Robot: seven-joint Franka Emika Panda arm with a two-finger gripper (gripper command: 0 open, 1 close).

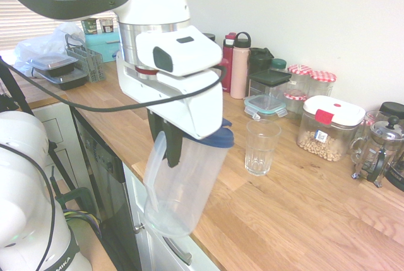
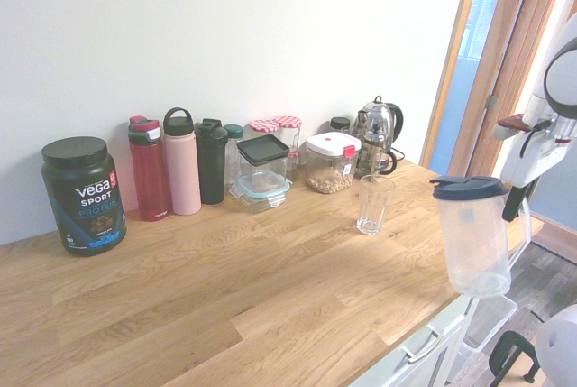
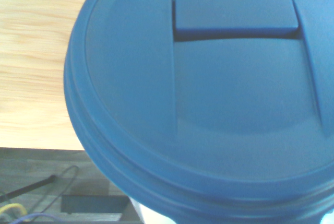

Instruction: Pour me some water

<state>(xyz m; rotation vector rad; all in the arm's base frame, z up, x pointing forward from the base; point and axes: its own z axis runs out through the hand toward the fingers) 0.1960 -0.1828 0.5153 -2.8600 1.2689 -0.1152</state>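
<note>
Clear plastic jug (image 1: 189, 192) with a blue lid (image 1: 218, 137), held off the worktop at its front edge, above the cupboard fronts. Gripper (image 1: 169, 152) pinching the jug's handle (image 1: 153, 173), the dark fingers closed on it; jug leaning, its lid end toward the counter side in the first exterior view. How much water the jug holds, cannot tell through the cloudy wall. Drinking glass (image 1: 260, 151), ribbed near the base, upright on the wooden worktop (image 1: 303, 214), near the jug but not touching it. Behind the glass, toward the wall: a lidded glass food box (image 1: 265, 105), and a tub (image 1: 328, 129) with a white lid and red clasp, partly filled with pale, chickpea-like pieces. A glass coffee press (image 1: 379, 151) beside that tub. Along the wall, red bottle (image 2: 151, 170), pink bottle (image 2: 182, 166) with a loop cap, and black shaker (image 2: 212, 163), in a row; a black protein tub (image 2: 83, 198) next to the red one. Jars with red-and-white checked lids (image 2: 288, 122) farther along. Wrist view: blue lid fills most of it, pale wood and a strip of floor past its rim.
</note>
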